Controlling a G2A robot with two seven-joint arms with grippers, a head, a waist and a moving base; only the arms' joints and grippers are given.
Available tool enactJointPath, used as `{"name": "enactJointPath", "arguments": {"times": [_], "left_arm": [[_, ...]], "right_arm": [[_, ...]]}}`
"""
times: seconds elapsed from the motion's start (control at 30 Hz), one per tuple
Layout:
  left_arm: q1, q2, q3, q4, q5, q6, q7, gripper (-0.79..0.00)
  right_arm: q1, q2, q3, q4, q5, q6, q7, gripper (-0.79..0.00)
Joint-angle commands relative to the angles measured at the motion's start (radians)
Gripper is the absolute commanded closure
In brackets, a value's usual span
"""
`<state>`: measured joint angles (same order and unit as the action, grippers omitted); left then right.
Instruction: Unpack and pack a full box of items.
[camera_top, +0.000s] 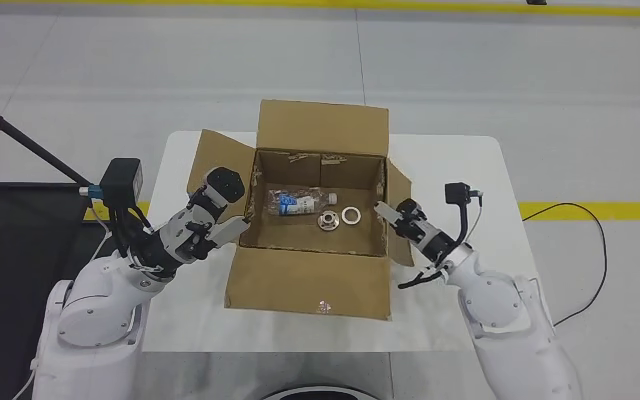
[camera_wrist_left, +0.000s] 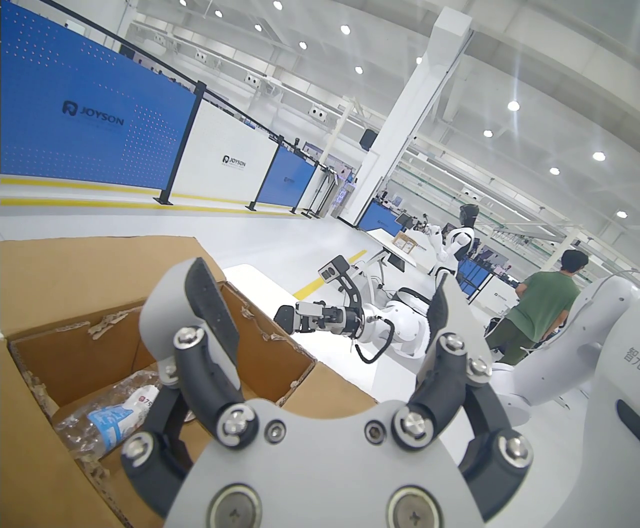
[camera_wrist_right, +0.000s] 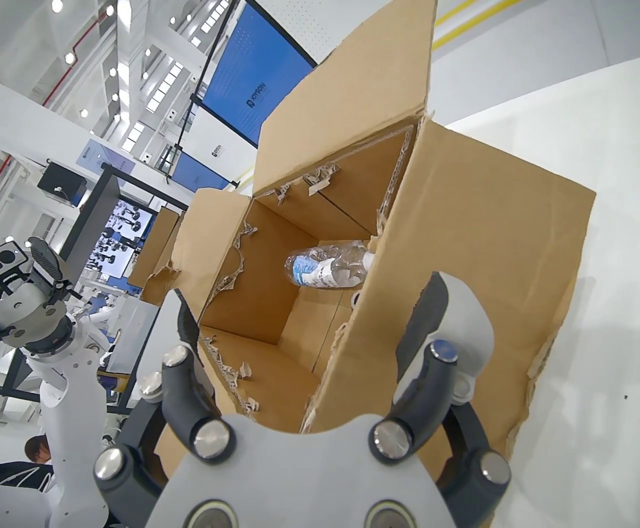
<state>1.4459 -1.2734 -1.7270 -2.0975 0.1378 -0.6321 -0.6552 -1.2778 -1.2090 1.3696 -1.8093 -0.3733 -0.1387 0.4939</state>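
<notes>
Both the left claw (camera_wrist_left: 322, 295) and right claw (camera_wrist_right: 310, 300) hung spread, empty, beside the box (camera_top: 308, 285) holding a bottle (camera_top: 298, 203) and two rings (camera_top: 328, 221), so any reach needed to clear its walls.

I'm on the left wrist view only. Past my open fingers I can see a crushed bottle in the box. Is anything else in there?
Observer: Yes. In the top view two rings lie on the floor of the box beside the bottle: a darker ring and a white ring.
Operator: I can make out the other arm beyond the far wall. How near is it to those rings?
Observer: The right gripper sits at the box wall on the robot's right, close to the white ring.
Operator: Is it open or shut?
Observer: Open. The right wrist view shows its fingers spread wide and holding nothing.
</notes>
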Motion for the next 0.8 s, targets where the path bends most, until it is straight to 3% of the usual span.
{"name": "enactJointPath", "arguments": {"times": [0.0,0.17,0.3,0.6,0.77], "left_arm": [[0.003,0.0,-0.006,-0.003,0.001,0.012,0.027,-0.785],[0.018,0.005,-0.08,0.014,-0.013,0.038,0.114,-0.785],[0.033,0.011,-0.151,0.037,-0.034,0.062,0.152,-0.785],[0.095,0.015,-0.247,0.073,-0.085,0.089,0.241,-0.785],[0.095,0.015,-0.247,0.073,-0.085,0.089,0.241,-0.785]], "right_arm": [[0.001,0.001,0.006,-0.035,-0.013,-0.002,-0.011,-0.785],[0.022,0.005,0.0,-0.147,-0.089,-0.009,0.0,-0.785],[0.096,0.004,-0.068,-0.19,-0.16,-0.029,0.081,-0.785],[0.368,-0.026,-0.304,-0.041,-0.192,-0.015,0.29,-0.785],[0.382,-0.028,-0.315,-0.034,-0.197,-0.007,0.29,-0.785]]}}
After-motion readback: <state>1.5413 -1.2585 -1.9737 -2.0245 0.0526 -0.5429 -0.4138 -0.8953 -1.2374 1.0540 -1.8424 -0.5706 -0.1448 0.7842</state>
